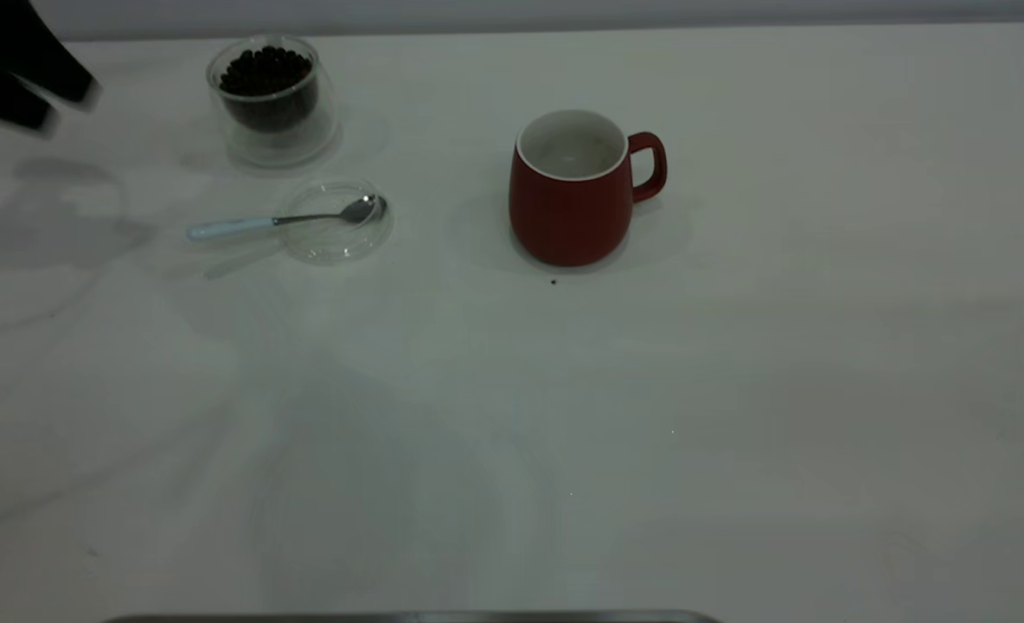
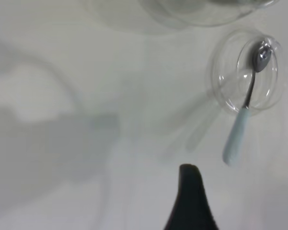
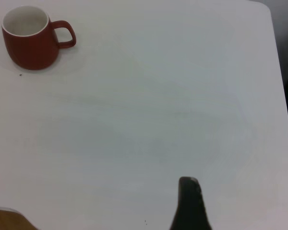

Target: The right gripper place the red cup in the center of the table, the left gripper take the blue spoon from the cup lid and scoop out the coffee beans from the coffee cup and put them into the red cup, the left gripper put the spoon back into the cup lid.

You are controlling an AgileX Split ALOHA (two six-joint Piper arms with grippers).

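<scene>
The red cup stands upright near the middle of the table, handle to the right. Its white inside looks empty. It also shows in the right wrist view. The coffee cup with coffee beans stands at the back left. In front of it, the blue spoon lies with its bowl in the cup lid and its handle pointing left. My left gripper is open and empty at the far left, left of the coffee cup. Its wrist view shows the spoon and lid. My right gripper is far from the red cup.
A dark speck lies just in front of the red cup. The table's right edge shows in the right wrist view. A dark strip runs along the front edge of the exterior view.
</scene>
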